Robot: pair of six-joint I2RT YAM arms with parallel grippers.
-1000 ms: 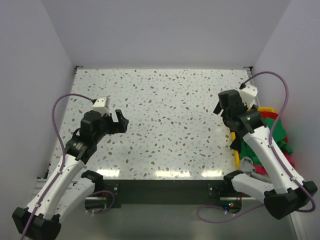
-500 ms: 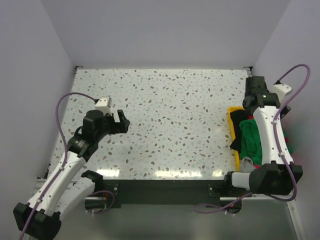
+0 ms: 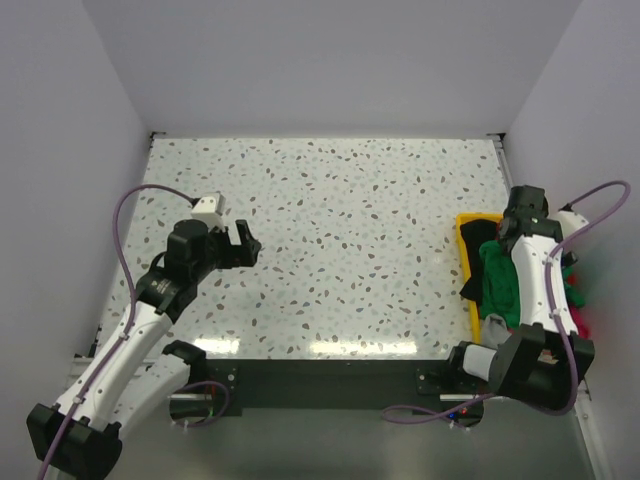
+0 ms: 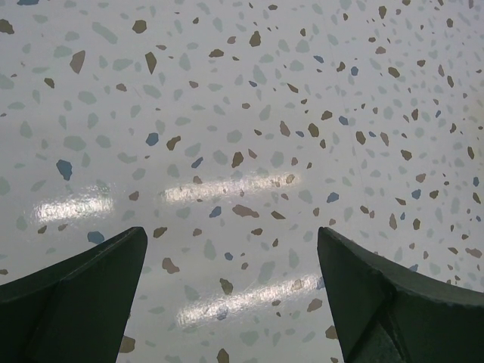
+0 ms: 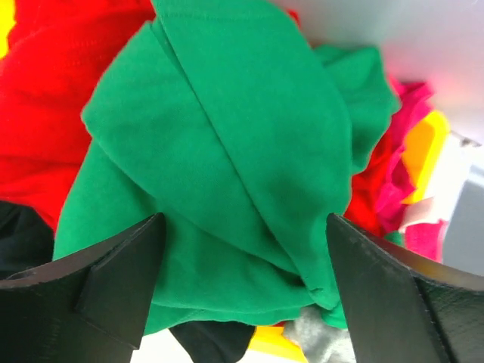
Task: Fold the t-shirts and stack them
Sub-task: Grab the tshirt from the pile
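Observation:
A crumpled bright green t-shirt (image 3: 500, 275) lies on top of a heap in the yellow bin (image 3: 467, 225) at the table's right edge. In the right wrist view the green shirt (image 5: 227, 151) fills the middle, with a red shirt (image 5: 60, 91) at the upper left, a black one (image 5: 19, 234) at the lower left and a pink one (image 5: 412, 113) at the right. My right gripper (image 3: 515, 228) is open and empty just above the green shirt, its jaws (image 5: 246, 219) spread wide over it. My left gripper (image 3: 240, 240) is open and empty over the bare speckled tabletop (image 4: 231, 234).
The yellow bin's rim (image 5: 423, 144) shows past the pink cloth. A grey cloth (image 5: 318, 340) lies at the heap's near end. White walls close the table at the back and both sides. The right arm's purple cable (image 3: 600, 195) loops near the right wall.
My right arm has swung from over the table's right side out to the bin and now points down at the green shirt. The left arm has barely moved.

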